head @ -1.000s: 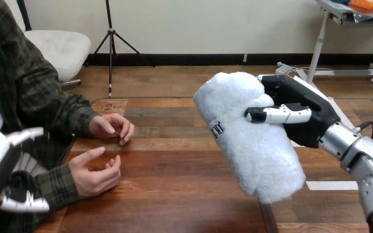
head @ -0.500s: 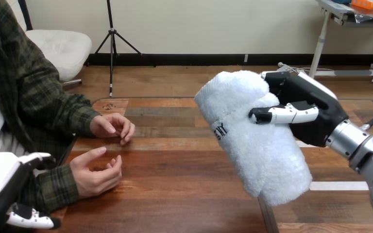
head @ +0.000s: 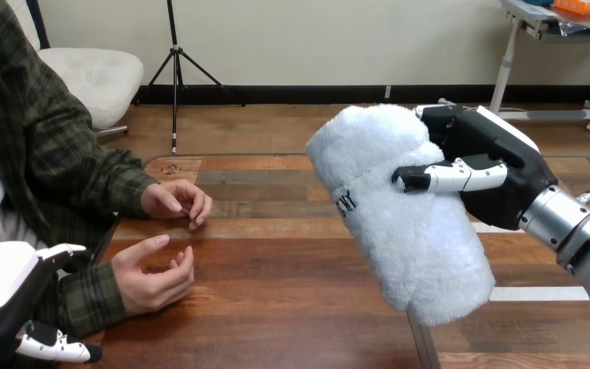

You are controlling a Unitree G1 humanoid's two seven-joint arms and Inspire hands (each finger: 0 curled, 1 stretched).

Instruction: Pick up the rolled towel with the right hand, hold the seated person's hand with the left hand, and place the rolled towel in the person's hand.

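Observation:
The white rolled towel (head: 399, 215) hangs tilted above the table's right half, and my right hand (head: 499, 181) is shut on its upper end with the thumb across its front. The person's hand nearer me (head: 150, 277) lies on the table at the left, on its side, thumb up, with its fingers loosely curled. The person's farther hand (head: 177, 201) rests on the table behind it. My left hand (head: 4, 296) is at the lower left corner, open, with the person's checked sleeve between its thumb and fingers, just short of the wrist. I see no fingers curled round the arm.
The wooden table (head: 276, 307) stretches between the person's hands and the towel. A strip of white tape (head: 538, 293) lies on the table at the right, below my right forearm.
My left hand has dropped lower and edged right along the person's sleeve. My right hand has lifted the towel slightly. The person's hands have stayed put.

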